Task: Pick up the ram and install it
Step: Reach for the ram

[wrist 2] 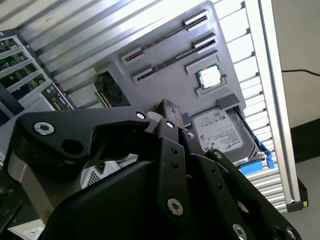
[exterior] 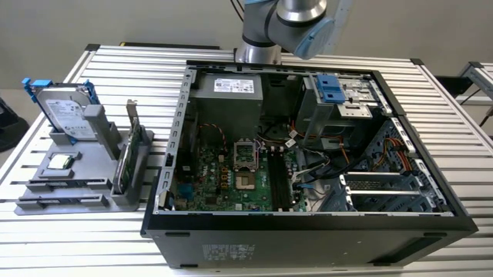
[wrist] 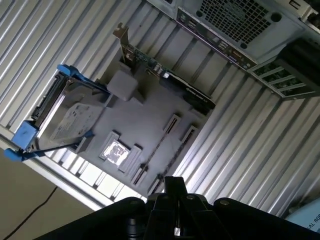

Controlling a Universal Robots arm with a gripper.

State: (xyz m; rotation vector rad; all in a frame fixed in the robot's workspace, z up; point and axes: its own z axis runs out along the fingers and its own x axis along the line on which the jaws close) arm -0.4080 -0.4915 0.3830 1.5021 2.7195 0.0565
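The ram looks to me like the thin dark strip standing on its long edge in a slot of the grey holder. It is at the holder's end farthest from the hard drive, with the processor chip between the two. A second slot runs alongside it at the very edge; whether that one is filled too I cannot tell.

I'd judge the stick light and stiff but delicate: a thin board with chips on its faces and contacts along the buried edge. It wants taking by the bare upper edge near the middle, pinched across its thickness and lifted straight, never twisted.

The green card with the metal bracket stands on the holder's side nearest the computer case, apart from the ram. The holder sits on the slatted table, near the table's edge at the exterior view's left. Inside the case the long black motherboard slots appear empty.

The gripper hangs above the table with the holder below it, touching nothing that I can see. It is closed.
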